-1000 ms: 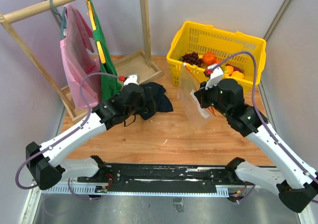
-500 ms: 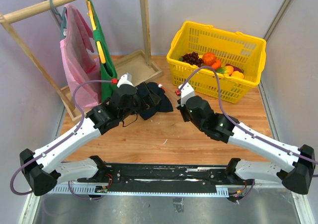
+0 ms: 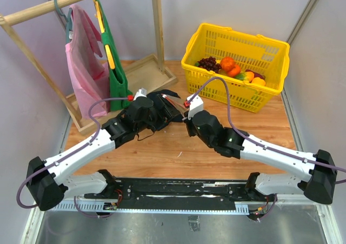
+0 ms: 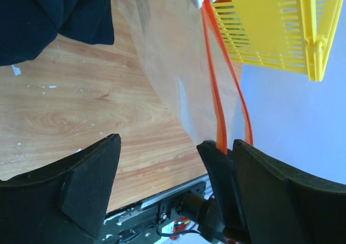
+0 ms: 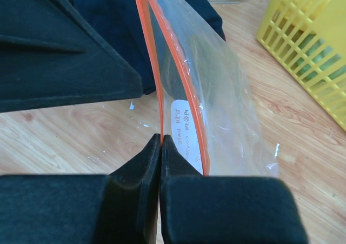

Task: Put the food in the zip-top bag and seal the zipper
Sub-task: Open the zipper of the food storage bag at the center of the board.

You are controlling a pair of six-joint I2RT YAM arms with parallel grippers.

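The clear zip-top bag with a white label hangs from my right gripper, which is shut on one lip of the orange-red zipper. The other lip stands apart, so the mouth gapes. My left gripper is open around that corner, its fingers wide on either side of the right gripper's tips and the zipper. From above, both grippers meet mid-table. The food lies in the yellow basket.
A dark cloth lies on the wood under and behind the left gripper. The yellow basket stands close to the right of the bag. A wooden clothes rack with pink and green garments fills the back left.
My right arm has swung left from the basket to mid-table, carrying the bag. My left gripper has shifted right over the cloth to the bag's mouth.
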